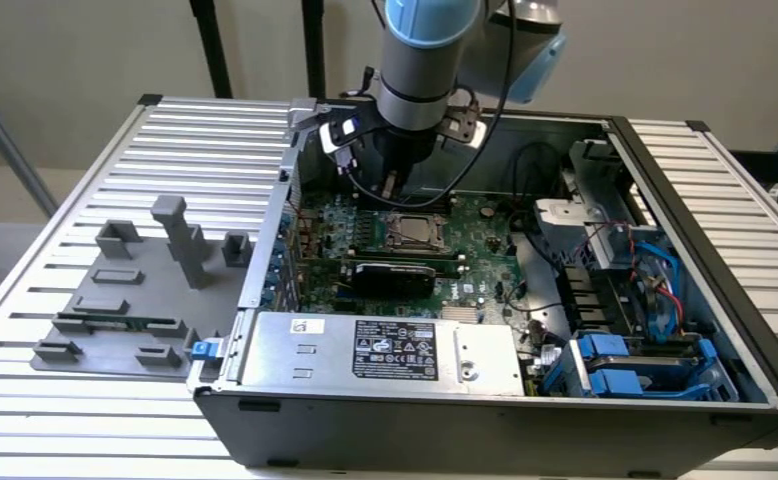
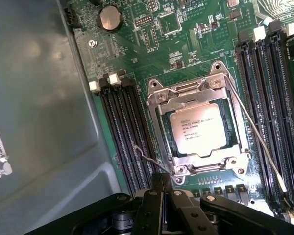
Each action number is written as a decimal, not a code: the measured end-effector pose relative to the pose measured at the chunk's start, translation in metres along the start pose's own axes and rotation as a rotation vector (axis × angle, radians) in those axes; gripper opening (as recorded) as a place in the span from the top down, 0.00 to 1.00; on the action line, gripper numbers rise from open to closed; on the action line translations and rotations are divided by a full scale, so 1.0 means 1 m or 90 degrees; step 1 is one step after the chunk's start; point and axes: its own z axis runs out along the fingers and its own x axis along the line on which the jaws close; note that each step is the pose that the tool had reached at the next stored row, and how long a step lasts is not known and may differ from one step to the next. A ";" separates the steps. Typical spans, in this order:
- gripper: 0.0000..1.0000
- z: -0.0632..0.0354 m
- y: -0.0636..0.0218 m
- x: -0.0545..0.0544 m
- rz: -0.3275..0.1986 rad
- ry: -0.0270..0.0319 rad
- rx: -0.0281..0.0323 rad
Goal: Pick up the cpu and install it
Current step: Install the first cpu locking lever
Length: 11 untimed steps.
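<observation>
Gripper clenched, fingertips pressed together, hovering right at the corner of the metal socket frame inside the open computer case. The cpu sits flat in that socket on the green motherboard, silvery top up, the thin wire lever just beside the fingertips.

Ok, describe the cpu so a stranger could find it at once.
Look into the open case at the green motherboard. Near its middle a metal socket frame surrounds the cpu: the flat silvery square with printed text, unlike the long black slots alongside.
</observation>
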 end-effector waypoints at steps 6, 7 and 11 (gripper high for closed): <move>0.89 0.0052 0.0005 -0.001 0.001 -0.0005 0.0013; 0.89 0.0060 0.0007 -0.001 0.001 -0.0005 0.0014; 0.89 0.0084 0.0011 -0.002 0.001 -0.0006 0.0020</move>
